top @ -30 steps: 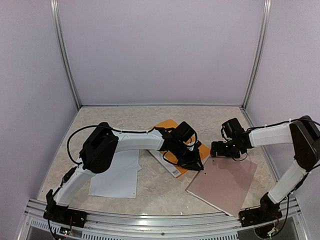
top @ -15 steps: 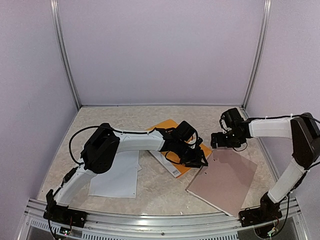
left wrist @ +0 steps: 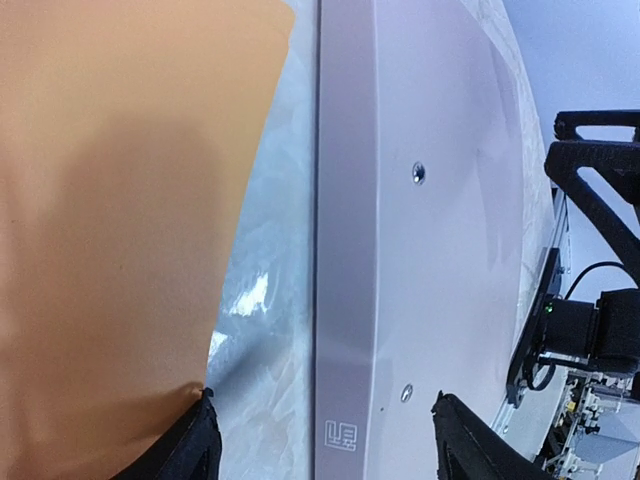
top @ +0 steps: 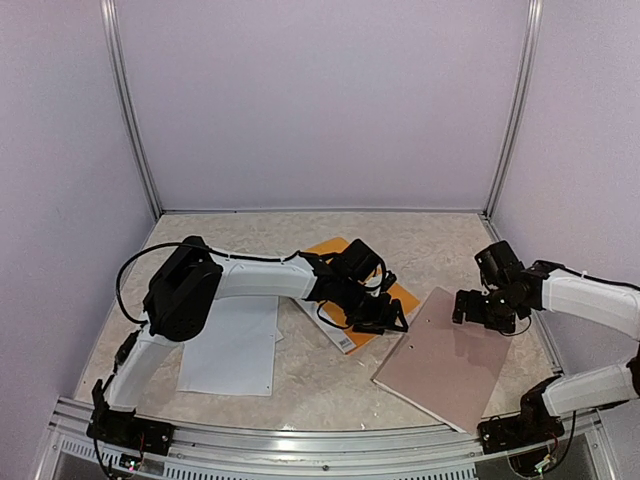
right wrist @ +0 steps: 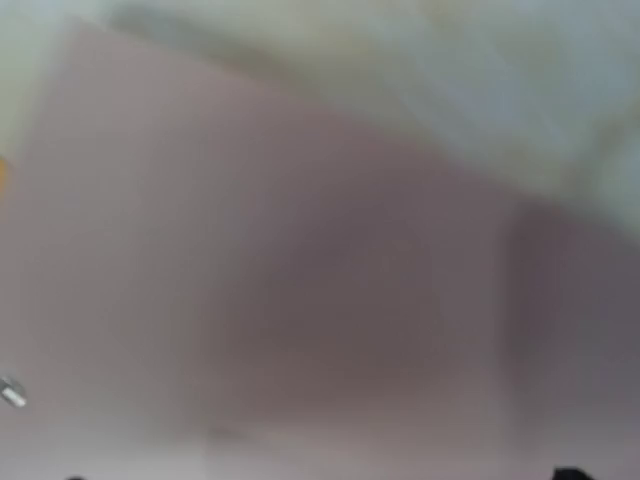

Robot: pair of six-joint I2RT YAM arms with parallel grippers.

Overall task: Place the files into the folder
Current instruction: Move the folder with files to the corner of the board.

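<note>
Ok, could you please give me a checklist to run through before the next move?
1. Left gripper open: ok, jaws apart above the folder.
2. Right gripper open and empty: ok, above the folder.
3. Files in folder: not ok, they lie on the table left of it.
4. Folder opened: cannot tell.
5. Right wrist view sharp: not ok, blurred.

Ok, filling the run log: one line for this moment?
left fingers: open, at folder edge | right fingers: open, over folder | files: loose on table
</note>
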